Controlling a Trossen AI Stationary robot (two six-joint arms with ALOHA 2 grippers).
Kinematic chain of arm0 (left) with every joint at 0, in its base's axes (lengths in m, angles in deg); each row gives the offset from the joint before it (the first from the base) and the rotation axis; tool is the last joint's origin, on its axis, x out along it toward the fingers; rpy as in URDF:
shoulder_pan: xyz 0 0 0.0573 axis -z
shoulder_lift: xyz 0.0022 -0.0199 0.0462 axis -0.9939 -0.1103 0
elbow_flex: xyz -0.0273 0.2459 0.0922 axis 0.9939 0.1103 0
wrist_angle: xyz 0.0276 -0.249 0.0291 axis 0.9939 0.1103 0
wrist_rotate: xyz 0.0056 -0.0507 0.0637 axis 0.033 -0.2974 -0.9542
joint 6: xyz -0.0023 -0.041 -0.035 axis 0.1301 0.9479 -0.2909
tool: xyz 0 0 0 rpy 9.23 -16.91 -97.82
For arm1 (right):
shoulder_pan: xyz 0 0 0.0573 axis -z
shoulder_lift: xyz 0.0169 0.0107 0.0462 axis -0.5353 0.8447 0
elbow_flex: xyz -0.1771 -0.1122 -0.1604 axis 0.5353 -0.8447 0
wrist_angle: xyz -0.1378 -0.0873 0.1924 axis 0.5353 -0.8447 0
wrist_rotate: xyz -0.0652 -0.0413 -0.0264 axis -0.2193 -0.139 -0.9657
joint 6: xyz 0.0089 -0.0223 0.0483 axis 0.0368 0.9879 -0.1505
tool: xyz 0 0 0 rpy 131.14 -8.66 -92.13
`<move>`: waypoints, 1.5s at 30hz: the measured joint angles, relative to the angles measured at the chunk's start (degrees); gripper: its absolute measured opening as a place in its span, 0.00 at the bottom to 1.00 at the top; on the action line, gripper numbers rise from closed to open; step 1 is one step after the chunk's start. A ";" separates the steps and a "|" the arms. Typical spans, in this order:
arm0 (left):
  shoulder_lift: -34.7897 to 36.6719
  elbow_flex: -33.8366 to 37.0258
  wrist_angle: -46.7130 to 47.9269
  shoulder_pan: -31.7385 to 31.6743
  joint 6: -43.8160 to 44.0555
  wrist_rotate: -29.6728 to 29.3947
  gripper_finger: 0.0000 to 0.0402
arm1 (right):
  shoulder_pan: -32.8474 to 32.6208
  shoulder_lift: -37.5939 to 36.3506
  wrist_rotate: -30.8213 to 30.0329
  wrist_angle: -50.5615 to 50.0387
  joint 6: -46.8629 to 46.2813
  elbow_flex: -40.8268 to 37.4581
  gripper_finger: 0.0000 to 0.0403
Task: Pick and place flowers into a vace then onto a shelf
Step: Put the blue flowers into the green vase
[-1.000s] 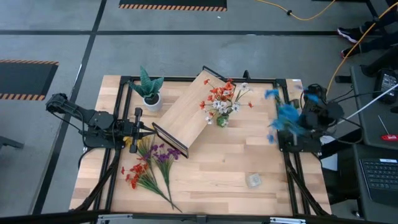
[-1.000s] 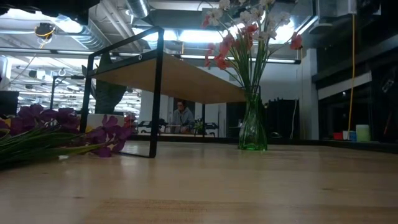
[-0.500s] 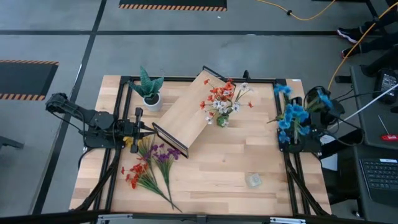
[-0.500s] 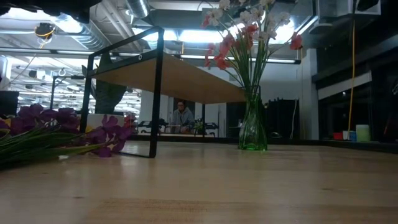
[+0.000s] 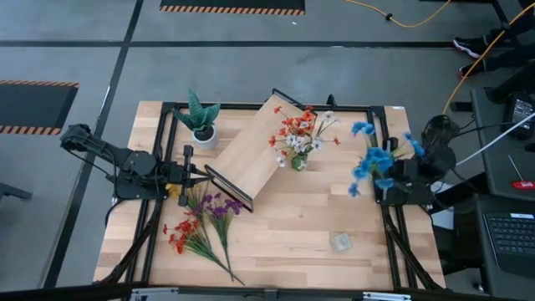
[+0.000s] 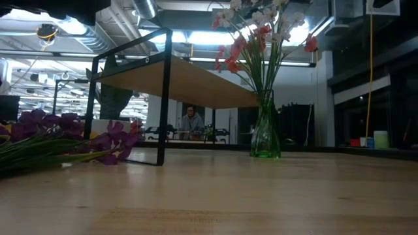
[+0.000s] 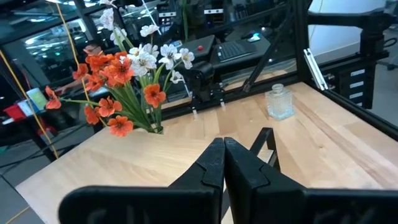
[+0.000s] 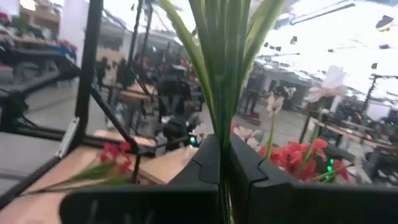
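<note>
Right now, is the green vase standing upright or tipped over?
Upright: the vase stands on the table, red and white flowers rising from its mouth.

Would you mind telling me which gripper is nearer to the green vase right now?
The right gripper, shut on a blue sprig, is nearer, just off the vase toward the table's right edge. The left gripper, shut, sits beyond the shelf.

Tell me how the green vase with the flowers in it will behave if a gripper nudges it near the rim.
The vase will probably tip rather than slide: it is narrow, and the orange and white flowers rise well above it, so it looks top-heavy. Its translucent body suggests glass, likely slippery and breakable. The thin stems should bend if bumped.
</note>
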 joint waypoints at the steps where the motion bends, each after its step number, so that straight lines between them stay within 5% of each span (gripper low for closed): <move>1: -0.04 0.00 0.00 0.00 0.00 0.00 0.01 | 0.96 1.61 0.01 0.16 -0.26 0.49 0.01; 4: -0.05 0.00 0.04 0.00 0.02 0.00 0.01 | 4.50 5.34 2.19 0.43 -3.27 1.96 0.01; 10: -0.05 0.00 0.05 0.00 -0.19 0.00 0.01 | 14.24 9.36 20.13 -1.67 -10.70 2.02 0.01; 16: -0.05 0.00 0.07 0.01 -0.42 -0.02 0.01 | 26.61 9.68 31.58 -2.49 -14.50 1.79 0.01; 24: -0.05 0.00 0.20 0.00 -0.42 -0.02 0.01 | 39.62 9.49 46.36 13.05 -14.65 -7.14 0.01; 45: -0.05 0.00 -0.10 0.01 -1.99 0.04 0.01 | 52.62 36.10 54.55 50.64 -15.65 -12.57 0.01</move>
